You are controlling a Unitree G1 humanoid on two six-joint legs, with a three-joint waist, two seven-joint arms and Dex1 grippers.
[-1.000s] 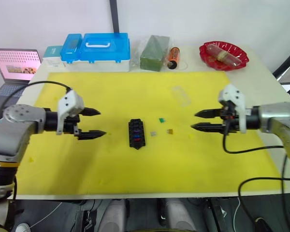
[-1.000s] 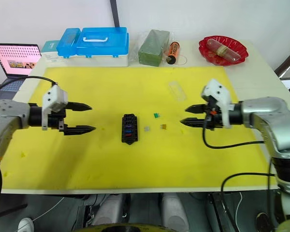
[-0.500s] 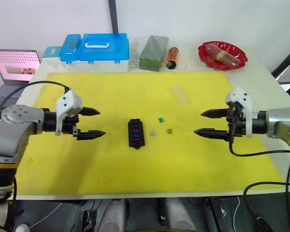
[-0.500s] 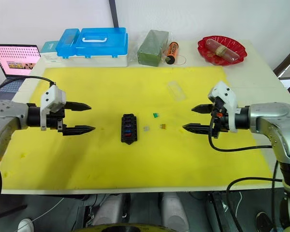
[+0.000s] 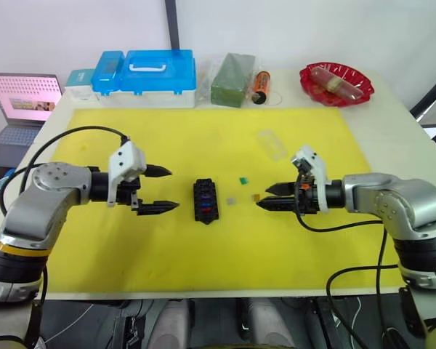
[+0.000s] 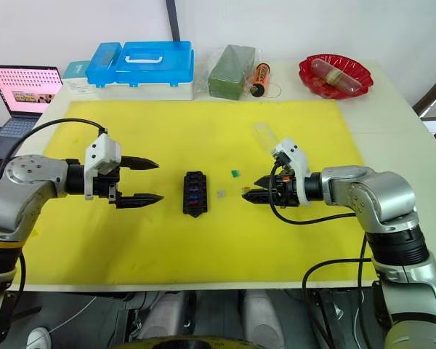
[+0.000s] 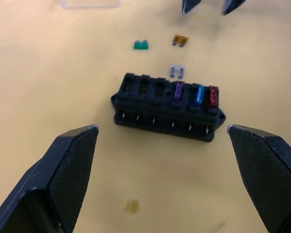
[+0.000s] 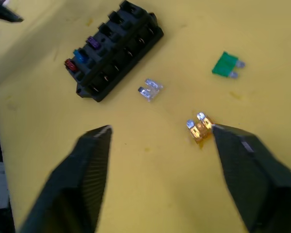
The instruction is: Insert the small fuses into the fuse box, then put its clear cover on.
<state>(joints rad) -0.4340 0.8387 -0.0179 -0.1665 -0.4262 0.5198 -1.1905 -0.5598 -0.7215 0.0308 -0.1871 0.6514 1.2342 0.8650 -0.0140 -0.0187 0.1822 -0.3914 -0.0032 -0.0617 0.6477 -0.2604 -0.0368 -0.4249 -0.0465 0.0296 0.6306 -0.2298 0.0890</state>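
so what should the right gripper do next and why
Probably ease the right gripper over the orange fuse and close on it. Its fingers are open, with one tip beside that fuse on the yellow mat. The fuse box holds three fuses, with three slots empty.

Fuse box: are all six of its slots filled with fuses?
No. The fuse box holds three fuses, purple, blue and red, at one end; its other three slots are empty.
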